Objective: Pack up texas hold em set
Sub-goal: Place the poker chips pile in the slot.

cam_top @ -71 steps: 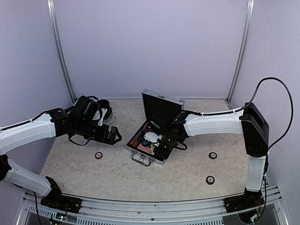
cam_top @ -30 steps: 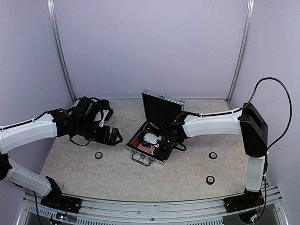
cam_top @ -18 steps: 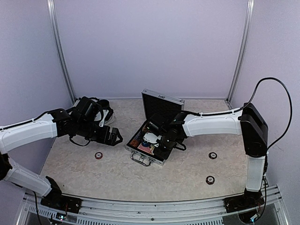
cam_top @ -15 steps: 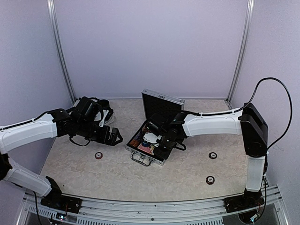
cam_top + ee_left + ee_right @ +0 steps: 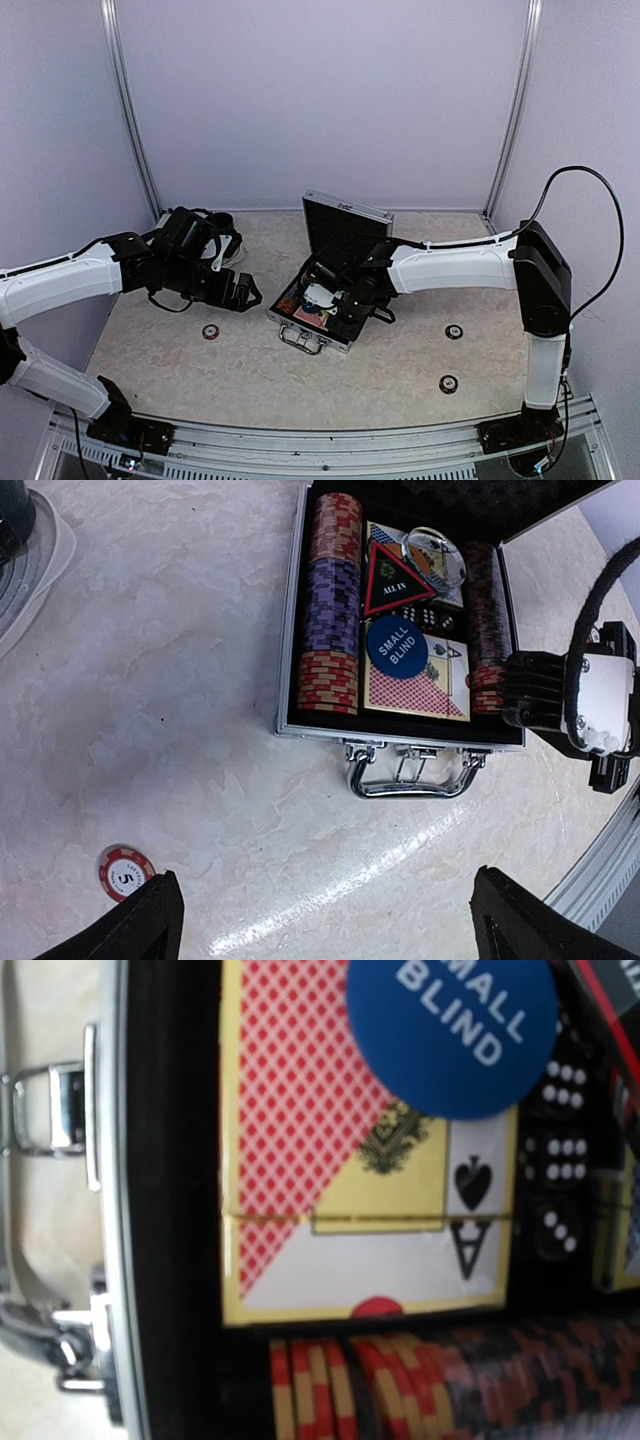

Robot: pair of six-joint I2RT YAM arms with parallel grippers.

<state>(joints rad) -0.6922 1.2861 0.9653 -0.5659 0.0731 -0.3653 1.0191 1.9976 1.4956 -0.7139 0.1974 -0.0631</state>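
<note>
The silver case (image 5: 300, 338) lies open at the table's middle, lid up, handle (image 5: 410, 780) toward me. Inside are striped chip rows (image 5: 330, 600), a red-backed card deck (image 5: 340, 1180), a blue SMALL BLIND button (image 5: 397, 647), a red-edged black ALL IN triangle (image 5: 393, 578) and dark dice (image 5: 560, 1150). My right gripper (image 5: 520, 690) sits low at the near end of the right chip row (image 5: 400, 1390); its fingertips do not show. My left gripper (image 5: 335, 930) hangs open over bare table left of the case, holding nothing.
A loose red chip (image 5: 211, 331) lies below the left gripper. Two more chips (image 5: 454, 331) (image 5: 448, 382) lie right of the case. Mugs on a white plate (image 5: 225, 245) stand at the back left, behind the left arm.
My right gripper has crept slightly leftward over the case's right side. The left arm has stayed where it was, still open.
</note>
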